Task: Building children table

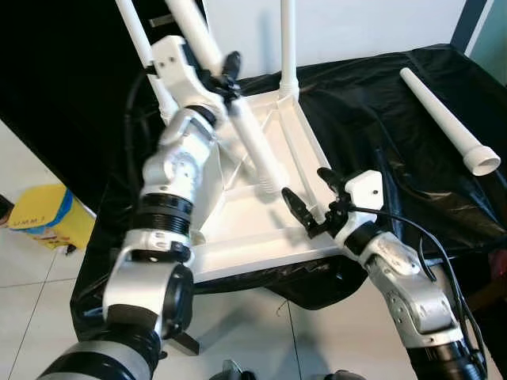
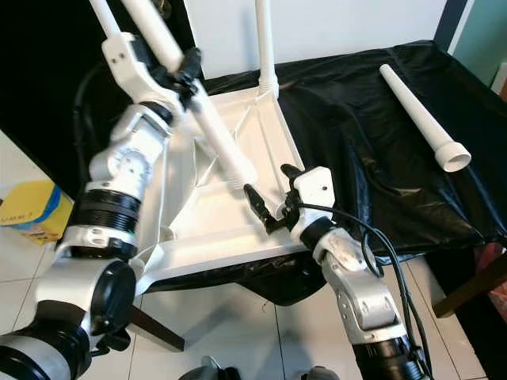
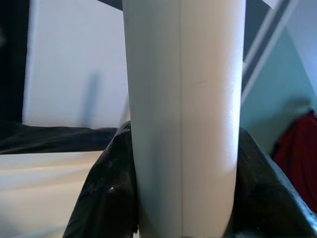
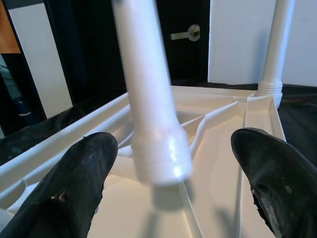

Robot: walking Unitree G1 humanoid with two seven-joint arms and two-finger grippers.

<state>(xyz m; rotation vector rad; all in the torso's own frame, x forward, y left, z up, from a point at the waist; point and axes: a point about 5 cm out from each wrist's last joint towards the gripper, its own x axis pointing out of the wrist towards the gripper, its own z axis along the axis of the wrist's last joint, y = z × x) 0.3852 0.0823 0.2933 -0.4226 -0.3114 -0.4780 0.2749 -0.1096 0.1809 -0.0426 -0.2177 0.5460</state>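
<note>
An upturned white table top point(image 1: 253, 229) lies on a black-covered surface. Two white legs stand upright in its far corner sockets. My left gripper point(image 1: 226, 79) is shut on a third white leg point(image 1: 249, 134), held slanted with its wide end point(image 4: 158, 158) hovering just above the panel's inside. In the left wrist view that leg point(image 3: 183, 119) sits between the black fingers point(image 3: 106, 193). My right gripper point(image 1: 310, 202) hangs open over the panel's near right corner, beside the leg's lower end, with nothing between its fingers point(image 4: 79, 173).
A fourth loose white leg point(image 1: 447, 119) lies on the black sheet point(image 1: 388, 103) at the right. A yellow box point(image 1: 47, 218) sits on the tiled floor at the left. A dark door with a handle point(image 4: 185, 33) is behind the table.
</note>
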